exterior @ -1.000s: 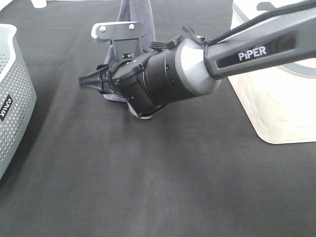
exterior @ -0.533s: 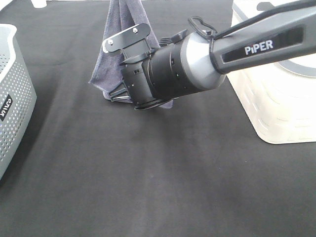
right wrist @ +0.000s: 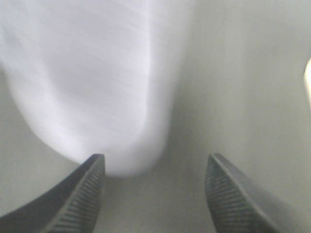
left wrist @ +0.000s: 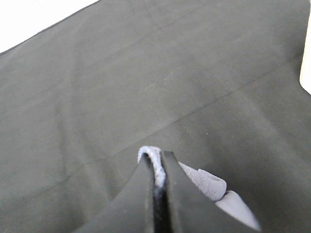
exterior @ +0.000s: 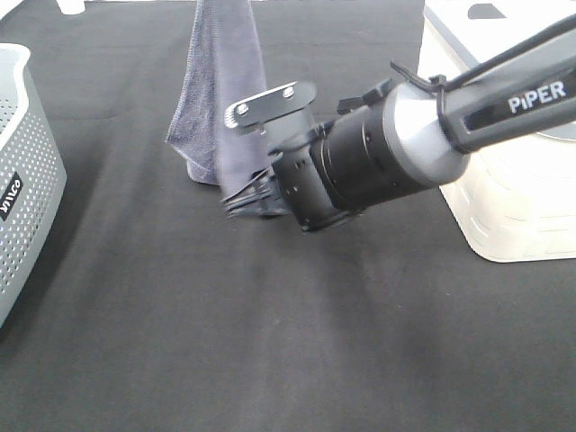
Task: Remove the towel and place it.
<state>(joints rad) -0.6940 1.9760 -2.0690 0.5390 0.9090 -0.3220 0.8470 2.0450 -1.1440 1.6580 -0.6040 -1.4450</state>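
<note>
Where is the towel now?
In the exterior high view, the towel hangs left of centre near the far edge, its lower end beside the right gripper.

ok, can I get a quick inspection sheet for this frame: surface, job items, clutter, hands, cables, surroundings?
Surface: black cloth, faint creases.
Job's things: towel hangs in a long fold from above the frame; its lower end is near the cloth, contact cannot be told.
Clutter: nothing seen.
Hands: left hand shut on the towel's edge; right hand open, pointed at the towel's lower part, not gripping.
Cables: black cable runs along the right arm, apart from the towel.
Surroundings: grey perforated bin at left, cream bin at right.
</note>
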